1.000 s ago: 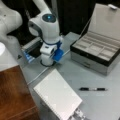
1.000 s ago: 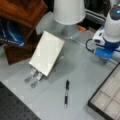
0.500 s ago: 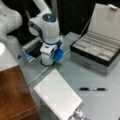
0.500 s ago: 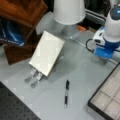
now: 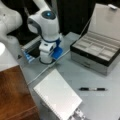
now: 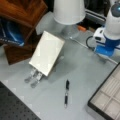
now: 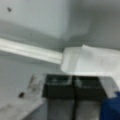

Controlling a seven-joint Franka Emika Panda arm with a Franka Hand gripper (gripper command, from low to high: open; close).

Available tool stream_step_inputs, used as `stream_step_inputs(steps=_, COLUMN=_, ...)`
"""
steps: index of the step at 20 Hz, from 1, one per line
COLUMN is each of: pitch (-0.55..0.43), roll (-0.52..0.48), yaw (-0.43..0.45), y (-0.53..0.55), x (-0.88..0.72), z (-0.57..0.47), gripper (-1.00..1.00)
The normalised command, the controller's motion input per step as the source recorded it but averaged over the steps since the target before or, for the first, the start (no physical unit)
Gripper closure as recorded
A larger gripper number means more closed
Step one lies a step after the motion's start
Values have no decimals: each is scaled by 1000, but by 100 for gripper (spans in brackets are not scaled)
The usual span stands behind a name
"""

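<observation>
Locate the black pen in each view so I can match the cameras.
Front view: the pen lies on the grey table at lower right, below the open case, right of the notebook.
Front view: the pen lies at bottom centre, right of the notebook, left of the case.
Wrist view: not in it.
Shared landmark: the notebook, in both front views.
</observation>
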Motion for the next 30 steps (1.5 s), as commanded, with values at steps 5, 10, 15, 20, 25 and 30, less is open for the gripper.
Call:
stream_step_inputs(steps=5, pitch=-394, roll=128, yaw=-126, y=-50, x=-621, z=-52, gripper=100)
stream_step_inputs(steps=10, pitch=-349, roll=178, yaw=-124, y=-61, x=-577, z=-101, gripper=100)
stream_step_inputs(steps=15, pitch=-262, roll=185, yaw=-132, y=-134, x=-567, z=18, gripper=100)
stream_step_inputs(steps=20, pitch=-229, roll=173, yaw=-155, y=-113, x=-471, z=-13, gripper=-100)
stream_step_inputs(steps=25, pitch=-220, roll=96, yaw=-121, y=-143, x=-403, z=-130, gripper=-100)
stream_step_inputs(steps=30, pitch=-199, roll=34, yaw=-112, y=-217, x=-381, z=-132, gripper=-100)
